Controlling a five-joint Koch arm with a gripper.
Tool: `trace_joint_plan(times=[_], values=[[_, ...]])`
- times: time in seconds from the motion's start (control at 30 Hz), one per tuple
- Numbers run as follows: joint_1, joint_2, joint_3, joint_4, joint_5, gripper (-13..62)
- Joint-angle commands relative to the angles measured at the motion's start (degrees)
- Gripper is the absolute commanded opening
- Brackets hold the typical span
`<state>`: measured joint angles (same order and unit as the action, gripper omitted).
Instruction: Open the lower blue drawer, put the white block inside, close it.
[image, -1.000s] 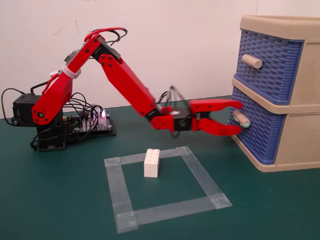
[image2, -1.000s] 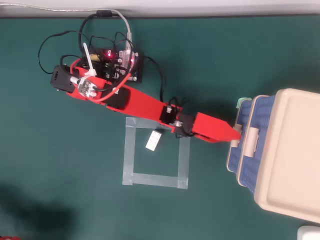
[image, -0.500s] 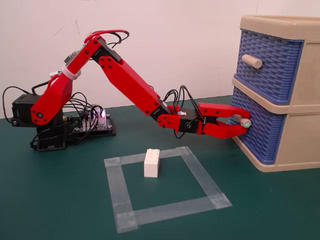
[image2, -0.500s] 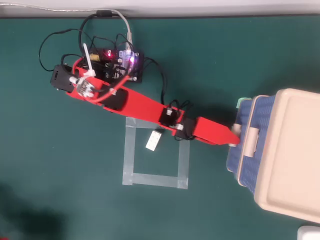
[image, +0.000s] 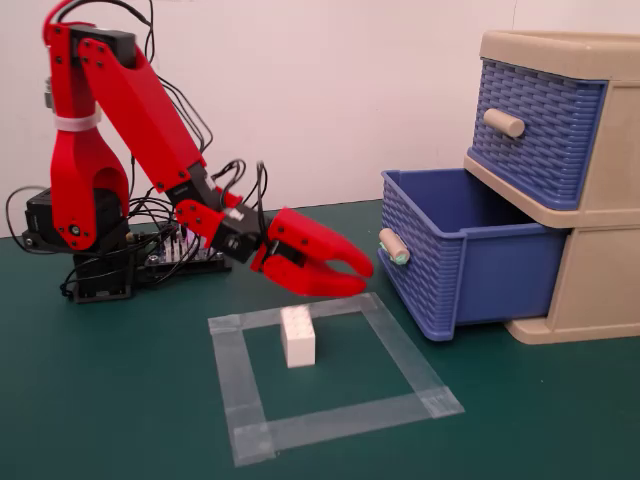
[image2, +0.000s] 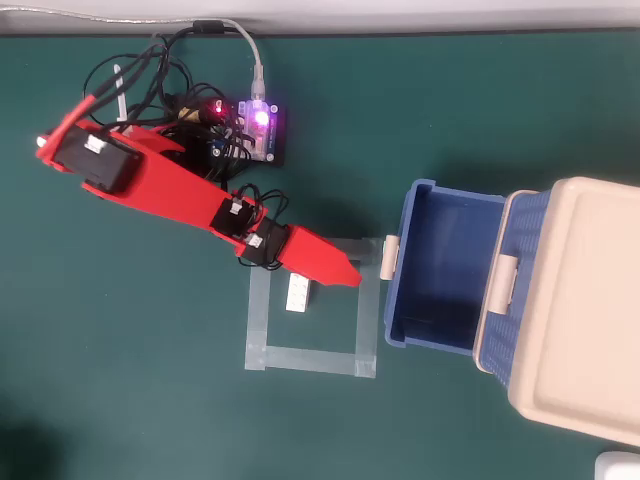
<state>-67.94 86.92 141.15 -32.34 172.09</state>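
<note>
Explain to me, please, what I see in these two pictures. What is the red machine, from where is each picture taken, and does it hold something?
The red machine is a small robot arm that stands on a green table. At its end is a gripper, a claw with two fingers. One picture is taken from the side by a fixed camera; the other looks straight down from above.

On the table a square is marked with clear tape. Inside it stands a small white block with studs on top. To the right in the side view stands a beige cabinet with two blue drawers. The lower blue drawer is pulled out and looks empty; the upper drawer is closed.

The gripper holds nothing. It hangs above the block with its jaws slightly apart and does not touch it. Behind the arm lie cables and a small circuit board with lights.
</note>
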Motion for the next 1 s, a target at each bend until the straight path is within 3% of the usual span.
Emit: trace_joint_plan(times=[0.0,0.03,0.17,0.3,0.37,0.43,0.53,0.7,0.97], values=[[-0.79,2.99,-0.35,-1.05,3.34,25.4],[-0.79,5.19,-0.26,-0.88,3.16,33.9],[-0.79,21.18,-0.26,9.05,3.08,34.5],[0.97,36.65,-15.73,57.66,-0.26,34.2],[3.25,34.89,-28.13,80.16,-8.44,34.1],[7.29,25.84,-44.47,106.52,-21.88,34.0],[11.69,14.06,-58.80,121.29,-30.85,33.9],[12.66,3.96,-62.40,119.71,-32.78,33.7],[12.92,-2.55,-54.14,98.61,-32.78,33.7]])
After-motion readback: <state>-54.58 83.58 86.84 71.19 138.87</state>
